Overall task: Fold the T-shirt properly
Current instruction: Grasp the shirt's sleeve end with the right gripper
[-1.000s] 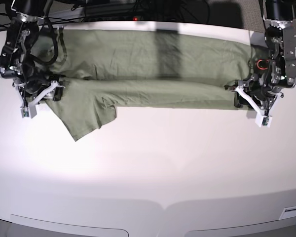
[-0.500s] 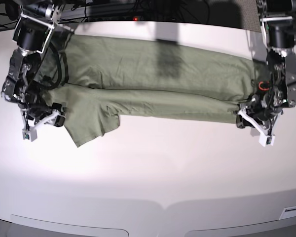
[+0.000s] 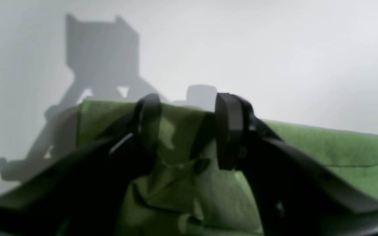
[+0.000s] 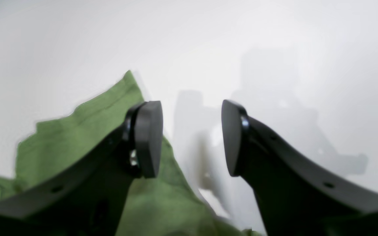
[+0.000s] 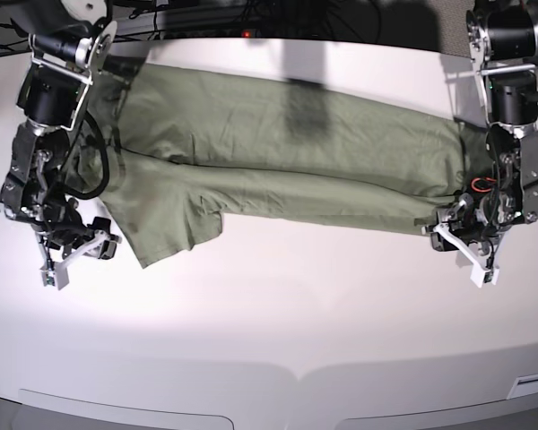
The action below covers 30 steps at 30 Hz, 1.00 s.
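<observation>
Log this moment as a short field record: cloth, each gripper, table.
cloth: T-shirt, green, wrinkled, lengthwise fold, one sleeve sticking out toward the front
left gripper: fingers apart, shirt edge bunched between them
right gripper: open, holding nothing, shirt lies beside and under one finger
table: white
fold: not finished

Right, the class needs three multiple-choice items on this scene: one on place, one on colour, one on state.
1. Where is the right end effector relative to the shirt? A on its middle; B beside it, over bare table; C under it.
2. Shirt colour? A green; B red; C blue.
3. Right end effector's jaws? A shut on cloth; B shut, empty; C open, empty.
Key: B, table shows between its fingers; A, the cloth is green; C, a clear gap shows.
</observation>
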{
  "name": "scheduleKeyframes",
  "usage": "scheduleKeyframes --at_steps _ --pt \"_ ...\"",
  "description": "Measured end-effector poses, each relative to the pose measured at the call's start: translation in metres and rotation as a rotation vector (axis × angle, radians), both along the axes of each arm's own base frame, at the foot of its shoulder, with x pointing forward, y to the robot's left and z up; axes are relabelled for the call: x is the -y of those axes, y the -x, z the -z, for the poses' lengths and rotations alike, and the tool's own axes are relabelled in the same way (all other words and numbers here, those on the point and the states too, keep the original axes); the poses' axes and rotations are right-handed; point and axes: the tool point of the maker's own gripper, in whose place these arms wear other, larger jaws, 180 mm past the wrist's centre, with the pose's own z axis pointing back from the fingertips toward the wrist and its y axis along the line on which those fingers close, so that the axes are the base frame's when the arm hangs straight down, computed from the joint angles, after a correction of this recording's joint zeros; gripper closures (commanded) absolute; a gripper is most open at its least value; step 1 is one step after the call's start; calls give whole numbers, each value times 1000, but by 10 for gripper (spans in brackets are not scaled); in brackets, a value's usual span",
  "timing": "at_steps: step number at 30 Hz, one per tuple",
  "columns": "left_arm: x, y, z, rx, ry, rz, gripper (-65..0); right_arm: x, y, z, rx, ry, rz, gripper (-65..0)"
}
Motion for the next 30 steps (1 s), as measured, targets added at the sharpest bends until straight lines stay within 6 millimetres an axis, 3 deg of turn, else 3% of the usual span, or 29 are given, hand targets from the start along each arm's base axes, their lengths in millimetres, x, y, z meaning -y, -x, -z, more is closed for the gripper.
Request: scheduleKeyframes --at_steps 6,11,13,19,22,27,30 --pt "2 1 0 -12 21 -10 -263 -35 2 15 -60 57 -136 -250" --pt "2 1 0 -12 21 -9 -264 -46 7 22 -90 73 -181 -250" --pt "2 1 0 -13 22 -9 -263 -44 7 22 -91 82 -181 -250" --pt "2 2 1 -15 21 -9 -263 -15 2 16 -66 156 -105 -250" --pt "2 2 1 -14 22 -10 -264 -13 5 21 -84 150 -95 -249" --pt "2 2 1 -16 22 -9 -263 -13 13 41 -123 98 -73 -85" --pt "2 2 1 -16 22 -9 -263 -19 14 42 -120 51 -102 -75"
